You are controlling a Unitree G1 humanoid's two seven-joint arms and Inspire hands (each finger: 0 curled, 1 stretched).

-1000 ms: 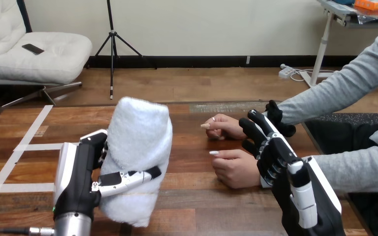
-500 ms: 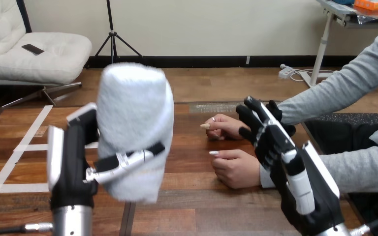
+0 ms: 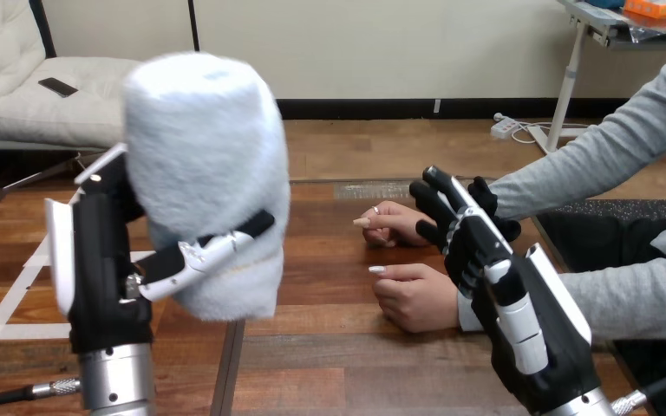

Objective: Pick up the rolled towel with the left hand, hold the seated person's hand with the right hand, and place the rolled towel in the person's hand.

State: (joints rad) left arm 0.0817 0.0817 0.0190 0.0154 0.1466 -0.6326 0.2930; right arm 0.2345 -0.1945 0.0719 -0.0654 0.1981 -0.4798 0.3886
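Left hand (image 3: pixel 104 256) snug around rolled towel (image 3: pixel 204 165) (right hand (image 3: pixel 490 273) loosely spread, by person's hand (image 3: pixel 416 299))

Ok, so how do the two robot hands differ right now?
The left robot hand is curled round the rolled towel, lifted roughly upright above the table; the right robot hand holds nothing. The left is closed in a grip; the right stretches fairly straight, beside the person's nearer hand. Both are black with white shells.

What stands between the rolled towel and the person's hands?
Nothing visible: only bare wooden table lies between the fluffy white rolled towel, gripped in the left hand, and the person's nearer hand. The right hand is beside that hand.
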